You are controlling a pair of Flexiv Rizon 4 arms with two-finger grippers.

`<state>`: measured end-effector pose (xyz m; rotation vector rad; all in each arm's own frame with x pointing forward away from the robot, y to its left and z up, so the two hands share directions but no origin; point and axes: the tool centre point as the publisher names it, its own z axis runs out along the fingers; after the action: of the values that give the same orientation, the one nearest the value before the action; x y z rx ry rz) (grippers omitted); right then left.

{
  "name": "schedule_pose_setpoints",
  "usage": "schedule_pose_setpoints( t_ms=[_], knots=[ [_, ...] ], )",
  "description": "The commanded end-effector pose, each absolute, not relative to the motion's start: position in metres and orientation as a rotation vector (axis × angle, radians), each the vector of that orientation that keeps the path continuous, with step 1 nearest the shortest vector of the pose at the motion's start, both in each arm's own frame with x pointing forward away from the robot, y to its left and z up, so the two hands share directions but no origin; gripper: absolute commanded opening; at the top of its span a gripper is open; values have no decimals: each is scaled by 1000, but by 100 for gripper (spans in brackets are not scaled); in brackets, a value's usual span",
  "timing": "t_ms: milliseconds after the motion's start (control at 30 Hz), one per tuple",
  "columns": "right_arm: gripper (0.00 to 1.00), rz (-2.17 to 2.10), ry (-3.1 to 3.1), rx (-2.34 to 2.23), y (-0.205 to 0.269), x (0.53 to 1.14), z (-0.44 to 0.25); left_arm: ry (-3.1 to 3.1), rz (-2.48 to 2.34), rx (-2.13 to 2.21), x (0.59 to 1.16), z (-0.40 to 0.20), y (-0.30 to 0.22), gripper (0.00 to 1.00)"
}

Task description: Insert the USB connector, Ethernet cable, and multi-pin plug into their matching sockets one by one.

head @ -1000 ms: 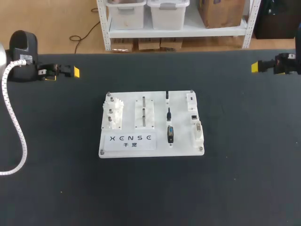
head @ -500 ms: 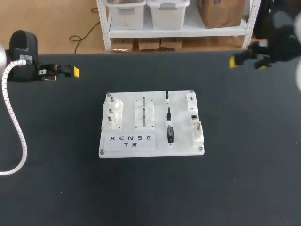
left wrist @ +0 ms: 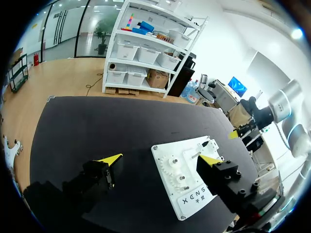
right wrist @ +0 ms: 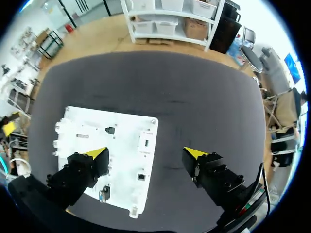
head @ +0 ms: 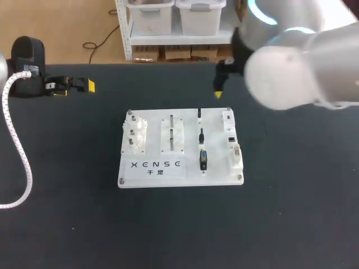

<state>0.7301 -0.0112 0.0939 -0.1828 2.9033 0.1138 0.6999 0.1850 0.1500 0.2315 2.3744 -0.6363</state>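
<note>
A white board (head: 179,175) lies mid-table. In a column stand the black USB connector (head: 199,114), the Ethernet cable plug (head: 201,135) and the multi-pin plug (head: 203,160). Their sockets (head: 231,138) line the board's right edge. My right gripper (head: 219,89) hangs just behind the board's back edge, its arm filling the upper right. In the right wrist view it (right wrist: 146,154) is open and empty above the board (right wrist: 121,145), with the multi-pin plug (right wrist: 103,195) beside one finger. My left gripper (head: 73,86) rests at the far left, open (left wrist: 160,158) and empty.
A white gear and peg fixture (head: 134,137) and two slotted blocks (head: 173,133) occupy the board's left half. A white ribbed hose (head: 22,162) from my left arm loops over the table's left side. Black tabletop surrounds the board.
My right arm has swung in from the table's far right edge to just behind the board, its gripper staying open. The left arm and the board's parts have not moved.
</note>
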Motion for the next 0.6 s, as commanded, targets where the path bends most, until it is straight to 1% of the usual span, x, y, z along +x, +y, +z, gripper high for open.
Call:
schedule_pose_setpoints(
  t_ms=[33,267,600],
  knots=[
    [100,-343,2904,-143,18,737,77,2374,-636,232,700,150,185,100],
    [100,-341,2917,-169,34,736,65,2374,-636,232,700,150,185,100],
    [100,-191,2966,-95,40,745,56,2374,-636,232,700,150,185,100]
  ],
)
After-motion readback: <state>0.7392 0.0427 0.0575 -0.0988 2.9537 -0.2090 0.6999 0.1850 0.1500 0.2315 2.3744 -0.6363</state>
